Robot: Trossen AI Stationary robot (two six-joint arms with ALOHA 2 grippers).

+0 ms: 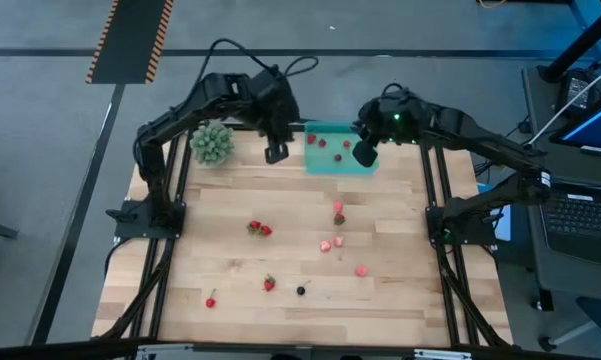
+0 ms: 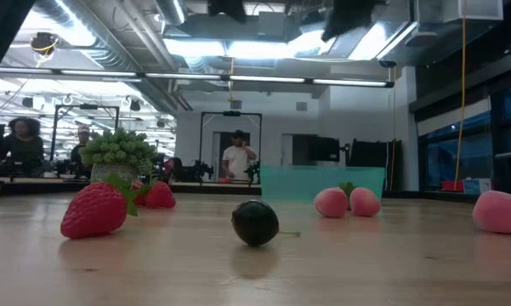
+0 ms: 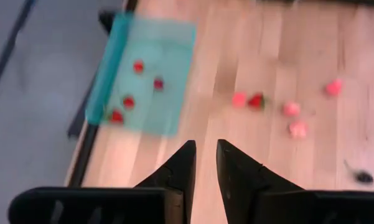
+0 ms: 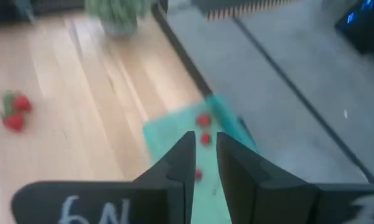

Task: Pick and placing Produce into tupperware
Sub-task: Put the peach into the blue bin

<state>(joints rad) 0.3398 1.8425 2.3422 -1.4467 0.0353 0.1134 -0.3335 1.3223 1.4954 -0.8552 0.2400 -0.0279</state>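
One teal tupperware tray (image 1: 342,163), four red fruit pieces (image 3: 138,66) inside. One leafy green clump (image 1: 212,142) beside the tray. Outside the tray: about five red pieces (image 1: 259,229), four pink pieces (image 1: 362,270), one dark berry (image 1: 301,291).

The right end effector (image 1: 363,152) covers part of the shallow teal-green plastic tray (image 1: 325,158), a pale pink fruit piece (image 2: 503,212) is cut off by the low view's edge, and distant people there are too small to tell.
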